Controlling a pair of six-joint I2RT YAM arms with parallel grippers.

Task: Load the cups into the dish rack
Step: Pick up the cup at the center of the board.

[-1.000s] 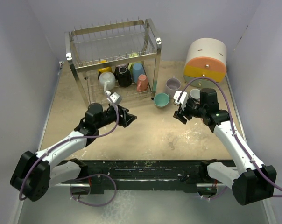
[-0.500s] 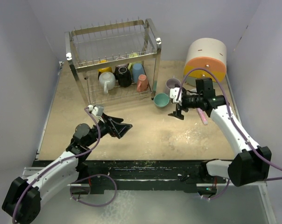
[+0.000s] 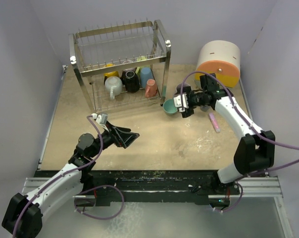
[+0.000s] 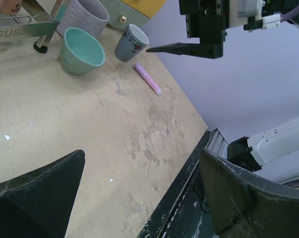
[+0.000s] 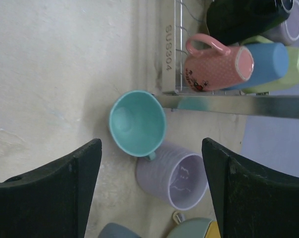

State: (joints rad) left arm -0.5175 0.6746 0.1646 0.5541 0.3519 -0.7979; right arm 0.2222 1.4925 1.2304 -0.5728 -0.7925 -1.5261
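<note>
Left to right across the counter [image 3: 154,148].

**Left gripper** [image 3: 125,137]: hangs over the near left of the counter, jaws spread wide with nothing between them, well apart from every loose cup.

**Dish rack** [image 3: 122,63]: stands at the far left. Its lower tier holds a white mug [image 3: 113,87], a black mug [image 3: 131,80], a blue mug [image 3: 146,76] and a pink mug [image 3: 150,88] standing upside down.

**Teal cup** [image 5: 137,123]: stands on the counter just outside the rack's near right post, mouth up. Its small handle points toward the lilac cup [image 5: 173,174], which is just beside it. Whether the two touch cannot be told. A grey-blue cup [image 4: 131,42] sits a little further right.

**Right gripper** [image 3: 183,105]: hangs above these loose cups, jaws apart and holding nothing. In its wrist view the teal cup lies between the two fingers, slightly to one side, and its open mouth faces straight back at the camera. The cup's axis therefore appears to run along the line of approach, so a descent onto the rim looks the likely next move. This arm is clearly the nearer one.

**Far right:** a pink bar [image 3: 214,122] lies flat, and a round drawer unit [image 3: 219,64] stands behind it.
</note>
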